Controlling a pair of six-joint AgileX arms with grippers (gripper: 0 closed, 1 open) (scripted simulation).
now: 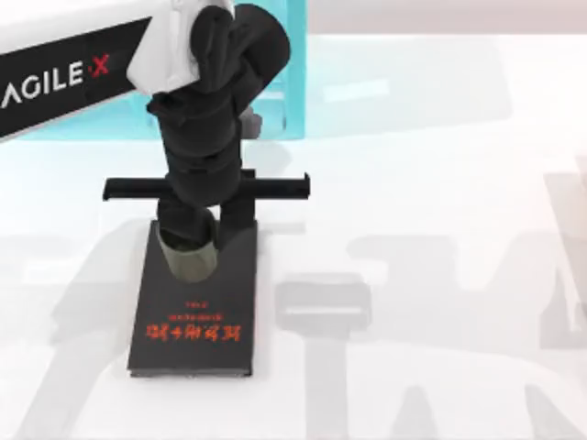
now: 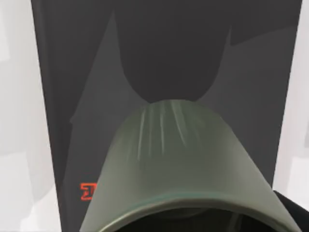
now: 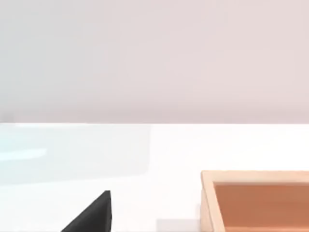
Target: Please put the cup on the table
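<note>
The olive-green cup is over the far end of a black book with red lettering, which lies on the white table. My left gripper reaches down from above and is shut on the cup, one finger on each side of its rim. In the left wrist view the cup looms close and tilted, with the book's dark cover behind it. Whether the cup's base touches the book I cannot tell. My right arm is parked at the table's right side.
A turquoise shelf unit stands at the back, behind my left arm. A wooden box sits near the right arm, beside a black wedge. White tabletop lies to the right of the book.
</note>
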